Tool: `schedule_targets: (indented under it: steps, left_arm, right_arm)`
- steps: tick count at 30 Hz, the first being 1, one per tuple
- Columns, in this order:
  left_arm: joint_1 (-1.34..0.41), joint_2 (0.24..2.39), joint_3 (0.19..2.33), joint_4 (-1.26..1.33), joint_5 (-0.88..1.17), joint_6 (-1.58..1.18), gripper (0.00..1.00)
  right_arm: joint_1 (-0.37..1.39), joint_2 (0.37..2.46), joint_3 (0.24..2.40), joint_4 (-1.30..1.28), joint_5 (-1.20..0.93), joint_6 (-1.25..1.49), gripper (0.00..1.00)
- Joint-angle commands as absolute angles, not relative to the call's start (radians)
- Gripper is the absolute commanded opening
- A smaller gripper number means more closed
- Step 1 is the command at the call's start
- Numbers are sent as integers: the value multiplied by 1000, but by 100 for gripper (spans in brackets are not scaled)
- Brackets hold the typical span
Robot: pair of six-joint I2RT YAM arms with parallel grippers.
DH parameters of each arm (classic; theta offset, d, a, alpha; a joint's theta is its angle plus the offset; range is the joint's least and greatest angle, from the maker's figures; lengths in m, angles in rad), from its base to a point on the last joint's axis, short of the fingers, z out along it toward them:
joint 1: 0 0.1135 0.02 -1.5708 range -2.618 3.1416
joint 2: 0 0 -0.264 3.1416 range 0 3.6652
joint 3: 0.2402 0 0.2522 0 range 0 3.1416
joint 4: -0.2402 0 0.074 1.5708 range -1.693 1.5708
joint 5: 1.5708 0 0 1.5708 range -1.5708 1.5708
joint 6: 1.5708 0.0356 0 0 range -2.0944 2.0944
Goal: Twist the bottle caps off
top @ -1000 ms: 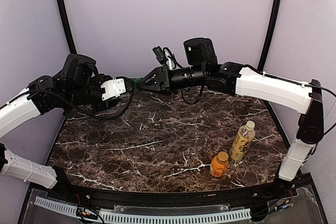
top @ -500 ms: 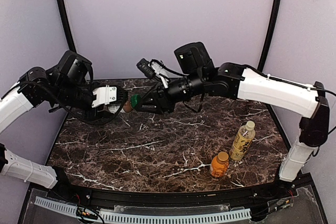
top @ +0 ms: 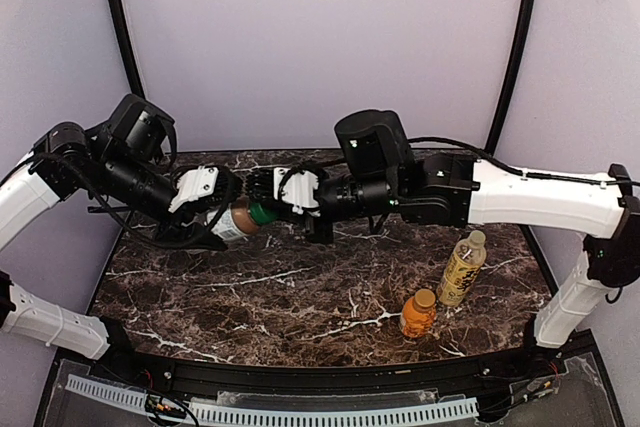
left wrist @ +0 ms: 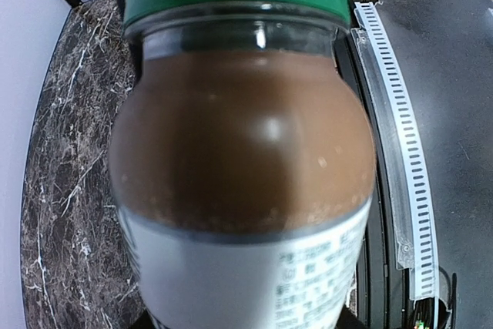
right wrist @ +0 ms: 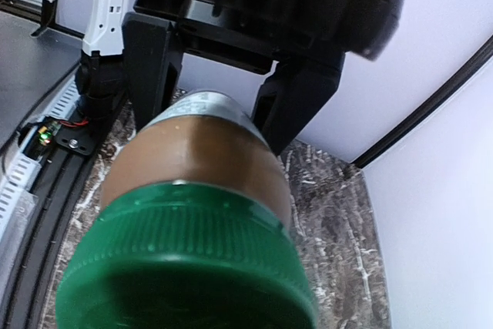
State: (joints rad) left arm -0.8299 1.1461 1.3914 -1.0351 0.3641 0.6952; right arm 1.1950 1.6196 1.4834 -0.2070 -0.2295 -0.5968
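Both arms have swung in together since a second ago. Now the left gripper (top: 222, 215) is clamped round a small brownish plastic bottle (left wrist: 243, 159) with a white label, held sideways above the dark marble table (top: 300, 277), back left. The right gripper (top: 263, 201) is closed tight right at its green ribbed cap (right wrist: 185, 267), can't tell if it's gripping it.

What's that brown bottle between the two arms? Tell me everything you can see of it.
The brown bottle is small clear plastic, nearly full of brown drink, with a ribbed green cap on and a white label. It hangs sideways above the marble table, cap towards the right arm. The left gripper clamps its body between black fingers; the right gripper meets the cap, grip hidden.
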Motion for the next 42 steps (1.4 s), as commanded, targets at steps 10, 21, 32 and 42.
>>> schedule_targets:
  steps: [10, 21, 32, 42]
  left_arm:
    - [-839, 1047, 1219, -578, -108, 728, 32]
    - [-854, 941, 968, -13, -418, 1104, 33]
    - [-863, 957, 932, 61, -452, 1168, 33]
    - [-868, 969, 938, 61, -448, 1178, 32]
  right_arm:
    - [1099, 1457, 1378, -59, -200, 9, 79]
    - [1067, 1567, 1546, -18, -112, 648, 85]
    - [1068, 1663, 1640, -17, -144, 687, 74]
    - [1064, 1706, 1680, -5, -195, 682, 60]
